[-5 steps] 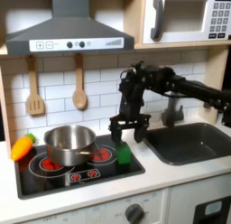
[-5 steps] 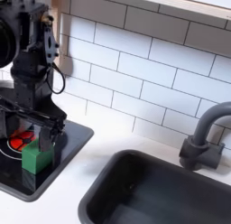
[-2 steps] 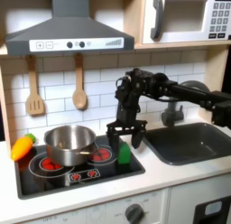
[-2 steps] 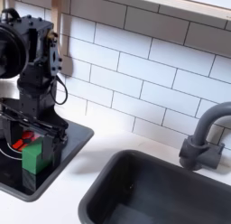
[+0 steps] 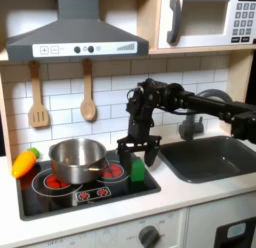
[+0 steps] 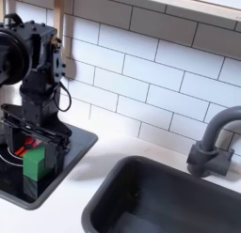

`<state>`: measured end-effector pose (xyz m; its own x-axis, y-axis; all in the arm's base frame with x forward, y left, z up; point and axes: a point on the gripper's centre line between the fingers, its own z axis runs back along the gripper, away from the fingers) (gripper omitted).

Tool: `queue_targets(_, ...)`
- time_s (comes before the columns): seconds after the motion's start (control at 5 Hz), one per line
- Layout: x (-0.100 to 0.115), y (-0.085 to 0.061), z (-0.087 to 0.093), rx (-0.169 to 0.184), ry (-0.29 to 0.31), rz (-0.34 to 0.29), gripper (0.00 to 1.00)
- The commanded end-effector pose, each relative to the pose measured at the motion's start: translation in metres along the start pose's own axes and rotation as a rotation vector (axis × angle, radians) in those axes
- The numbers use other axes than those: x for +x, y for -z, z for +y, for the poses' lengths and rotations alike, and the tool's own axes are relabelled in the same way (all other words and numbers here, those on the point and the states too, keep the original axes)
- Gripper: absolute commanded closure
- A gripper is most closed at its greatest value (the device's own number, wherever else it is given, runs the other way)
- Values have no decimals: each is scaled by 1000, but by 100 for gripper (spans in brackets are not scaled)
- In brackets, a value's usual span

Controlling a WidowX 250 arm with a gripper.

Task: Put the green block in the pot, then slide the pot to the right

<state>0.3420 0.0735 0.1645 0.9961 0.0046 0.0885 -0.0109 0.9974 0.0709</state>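
Observation:
The green block [image 5: 137, 170] stands on the black stove top [image 5: 60, 198], just right of the right burner near the stove's right edge; in the second exterior view the green block [image 6: 34, 170] is at the lower left. My gripper [image 5: 137, 154] hangs open straight over it, with one finger to each side of the block's top and neither seen touching; in the second exterior view the gripper [image 6: 34, 147] also stands over the block. The silver pot [image 5: 77, 159] rests on the left burner, to the first exterior view's left of the block, with nothing seen inside.
An orange carrot [image 5: 22, 164] lies at the stove's left edge. A dark sink basin [image 5: 212, 158] and grey faucet [image 5: 190, 123] sit to the right of the stove; the basin [image 6: 160, 201] and faucet [image 6: 211, 141] show in the second exterior view too. Two wooden utensils [image 5: 88, 96] hang on the tiled wall.
The gripper has come down and shifted slightly to the first exterior view's left, so its open fingers now straddle the green block's top. Block and pot have not moved.

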Motion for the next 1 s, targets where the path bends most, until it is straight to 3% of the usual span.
queue_targets(0.0,3,14,-2,-7,13,28,0)
queue_targets(0.8,4,29,-10,-13,29,63,0)
